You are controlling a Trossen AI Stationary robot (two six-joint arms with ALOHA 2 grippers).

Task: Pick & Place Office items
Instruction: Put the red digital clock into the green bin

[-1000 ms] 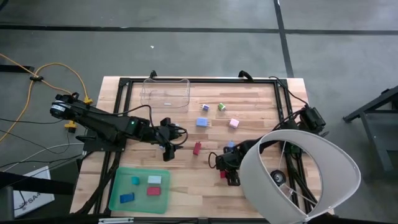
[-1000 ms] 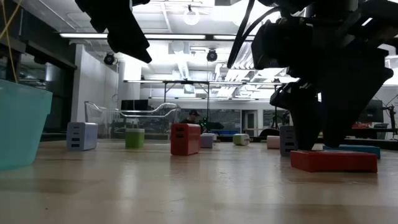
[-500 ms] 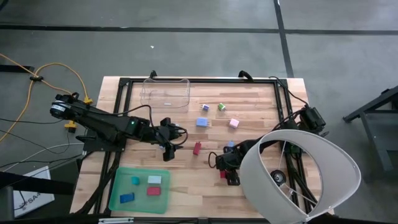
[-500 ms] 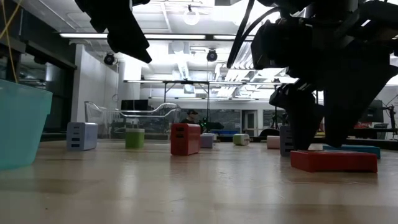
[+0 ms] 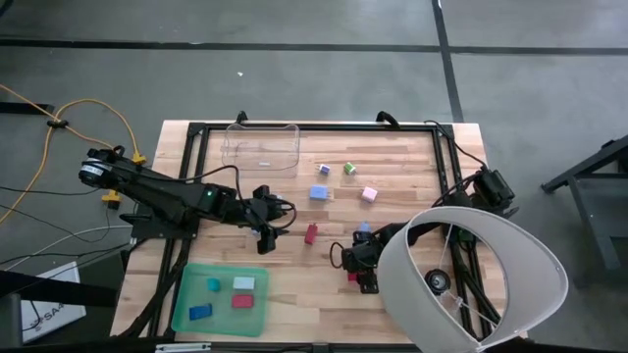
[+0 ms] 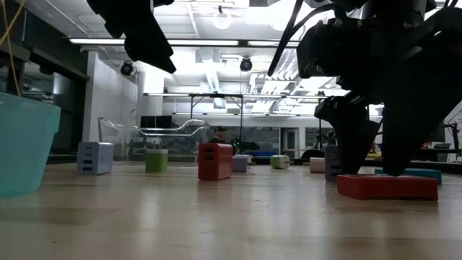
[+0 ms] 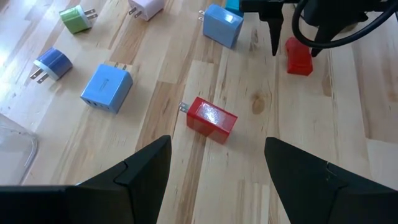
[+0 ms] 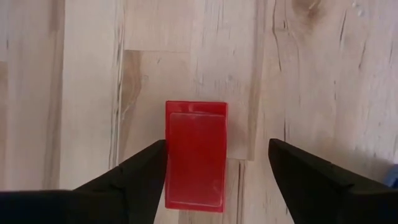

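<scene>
Now right pincer spread over flat red block, off-centre; closing could nudge block aside. Left pincer spread, hovering.

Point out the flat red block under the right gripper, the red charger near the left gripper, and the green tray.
flat red block [image 8: 194, 155], right wrist view, top face
red charger [image 7: 211, 119], left wrist view, top face
green tray [image 5: 222, 305], high view, bare floor

Grey concrete floor around; bright ceiling lights overhead
</scene>
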